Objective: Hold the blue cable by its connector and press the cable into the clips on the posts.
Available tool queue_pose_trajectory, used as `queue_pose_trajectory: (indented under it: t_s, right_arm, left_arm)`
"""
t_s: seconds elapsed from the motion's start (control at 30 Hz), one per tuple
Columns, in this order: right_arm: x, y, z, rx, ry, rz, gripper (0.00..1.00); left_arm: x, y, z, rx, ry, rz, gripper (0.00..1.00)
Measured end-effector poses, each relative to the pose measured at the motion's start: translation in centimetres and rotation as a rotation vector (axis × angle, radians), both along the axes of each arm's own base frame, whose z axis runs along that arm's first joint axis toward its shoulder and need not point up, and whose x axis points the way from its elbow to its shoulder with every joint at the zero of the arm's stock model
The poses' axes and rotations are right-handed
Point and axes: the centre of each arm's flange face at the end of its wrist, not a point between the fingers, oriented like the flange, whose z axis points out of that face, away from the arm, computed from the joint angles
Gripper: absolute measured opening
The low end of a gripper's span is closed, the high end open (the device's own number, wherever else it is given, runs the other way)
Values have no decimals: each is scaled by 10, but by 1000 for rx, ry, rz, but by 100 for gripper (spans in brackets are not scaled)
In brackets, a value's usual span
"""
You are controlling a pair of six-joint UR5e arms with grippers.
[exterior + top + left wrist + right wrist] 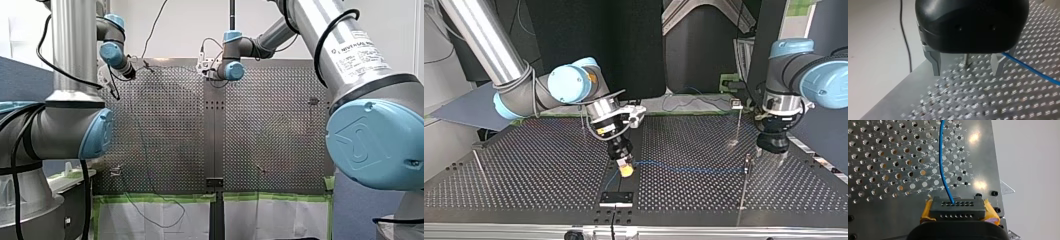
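Right gripper (958,213) clamping black connector (957,208), blue cable (940,162)

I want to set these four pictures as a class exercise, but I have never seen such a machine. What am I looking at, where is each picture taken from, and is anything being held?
Two robot arms work at a metal table full of holes. One picture looks from behind the arms. One faces them from across the table, so the sides appear swapped. The other two come from cameras on the wrists. My right gripper, with yellow pads, is shut on a black connector. A blue cable runs from it across the table towards a thin post. My left gripper, black with metal fingers, hangs open near that post and holds nothing.
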Motion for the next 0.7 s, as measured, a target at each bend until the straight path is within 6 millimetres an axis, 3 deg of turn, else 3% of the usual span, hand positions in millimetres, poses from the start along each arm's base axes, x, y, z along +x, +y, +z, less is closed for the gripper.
queue_pose_trajectory:
  t_s: [0.33,0.7]
  right_arm:
    - [1,2,-1,4,6,2,0]
    - [1,3,-2,9,11,3,0]
  left_arm:
    - [-35,-23,-2,67,9,-88,98]
    - [-60,-31,37,132,-123,-110,98]
